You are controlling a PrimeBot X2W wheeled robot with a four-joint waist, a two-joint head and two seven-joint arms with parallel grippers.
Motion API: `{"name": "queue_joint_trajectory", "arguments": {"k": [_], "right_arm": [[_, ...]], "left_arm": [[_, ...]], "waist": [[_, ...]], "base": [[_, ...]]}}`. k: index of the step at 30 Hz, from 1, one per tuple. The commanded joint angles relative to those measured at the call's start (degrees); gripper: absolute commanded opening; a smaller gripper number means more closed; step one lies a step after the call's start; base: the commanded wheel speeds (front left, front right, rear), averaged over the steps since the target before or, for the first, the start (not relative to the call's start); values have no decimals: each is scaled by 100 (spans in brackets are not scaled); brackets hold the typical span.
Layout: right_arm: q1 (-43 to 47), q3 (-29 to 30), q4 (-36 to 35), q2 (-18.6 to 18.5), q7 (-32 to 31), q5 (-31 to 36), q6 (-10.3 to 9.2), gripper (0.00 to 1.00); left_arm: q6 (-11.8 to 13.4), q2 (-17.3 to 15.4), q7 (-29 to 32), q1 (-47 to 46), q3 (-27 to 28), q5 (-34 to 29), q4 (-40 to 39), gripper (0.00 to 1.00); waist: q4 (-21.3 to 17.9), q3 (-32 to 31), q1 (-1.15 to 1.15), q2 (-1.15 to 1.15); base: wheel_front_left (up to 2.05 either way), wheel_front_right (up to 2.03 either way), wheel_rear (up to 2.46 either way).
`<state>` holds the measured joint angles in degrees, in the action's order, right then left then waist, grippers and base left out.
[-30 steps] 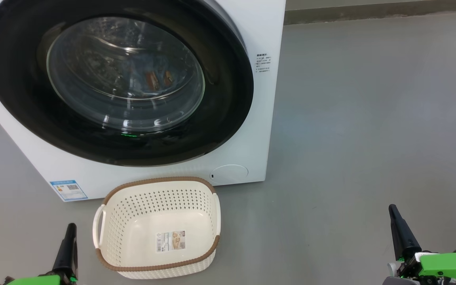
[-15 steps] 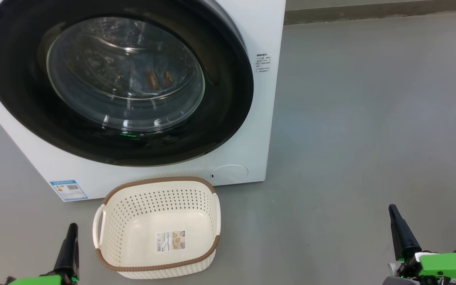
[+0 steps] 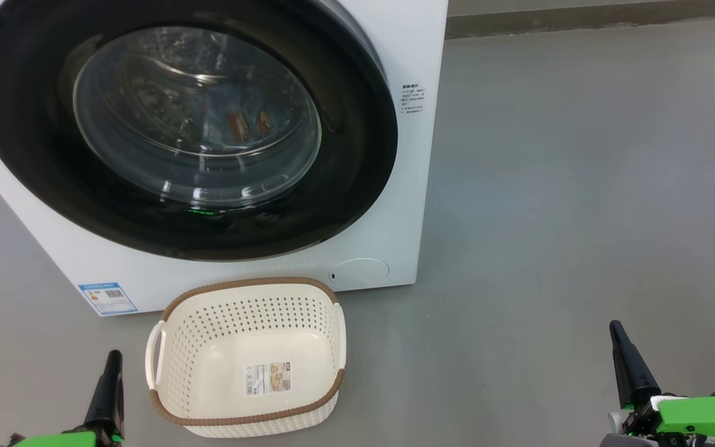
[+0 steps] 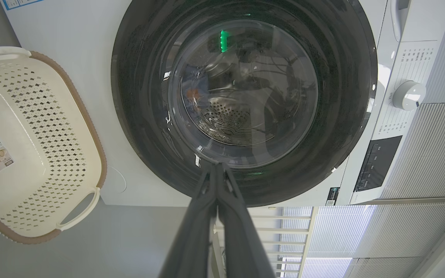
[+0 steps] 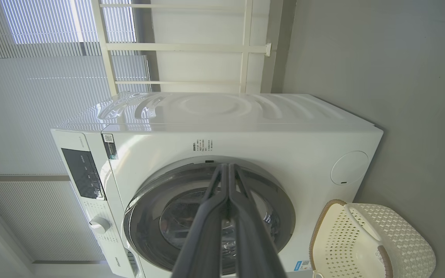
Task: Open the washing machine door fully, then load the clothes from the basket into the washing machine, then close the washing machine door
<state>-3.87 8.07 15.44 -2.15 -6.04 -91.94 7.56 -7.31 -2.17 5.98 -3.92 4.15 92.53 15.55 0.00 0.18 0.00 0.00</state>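
The white washing machine point(image 3: 407, 155) stands ahead with its round black-rimmed door point(image 3: 22, 124) lying flush against the front. Through the glass, a bit of blue fabric with orange-brown print, the clothes point(image 3: 249, 124), shows inside the drum. The cream basket point(image 3: 246, 282) sits on the floor just below the door, with only a label sticker on its base. My left gripper point(image 3: 111, 357) is shut, low beside the basket's left handle. My right gripper point(image 3: 615, 329) is shut too, far right over the floor. Each wrist view shows its fingers pressed together, left gripper point(image 4: 216, 166) and right gripper point(image 5: 228, 166).
Grey floor point(image 3: 581, 217) stretches to the right of the machine up to a wall base point(image 3: 581, 18). A small round flap point(image 3: 360, 272) and a blue label point(image 3: 107, 298) mark the machine's lower front. A control knob point(image 4: 408, 94) and window blinds point(image 5: 33, 77) show in the wrist views.
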Motion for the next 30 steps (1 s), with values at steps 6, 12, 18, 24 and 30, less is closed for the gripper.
{"name": "queue_joint_trajectory", "arguments": {"k": [6,12,18,24,30], "right_arm": [[-231,-158,-142,-73,-43,-25,-8,0],[-231,-158,-142,-73,-43,-25,-8,0],[-231,-158,-142,-73,-43,-25,-8,0],[-231,-158,-142,-73,-43,-25,-8,0],[-231,-158,-142,-73,-43,-25,-8,0]], "left_arm": [[-18,-97,25,-224,205,-11,-151,0],[-18,-95,27,-224,209,-13,-151,0],[-18,-93,30,-224,212,-16,-151,0],[-18,-91,32,-224,215,-18,-151,0],[-18,-89,34,-225,217,-20,-151,0]], "waist": [[0,0,0,0],[0,0,0,0],[0,0,0,0],[0,0,0,0],[0,0,0,0]], "base": [[0,0,0],[0,0,0],[0,0,0],[0,0,0],[0,0,0]]}}
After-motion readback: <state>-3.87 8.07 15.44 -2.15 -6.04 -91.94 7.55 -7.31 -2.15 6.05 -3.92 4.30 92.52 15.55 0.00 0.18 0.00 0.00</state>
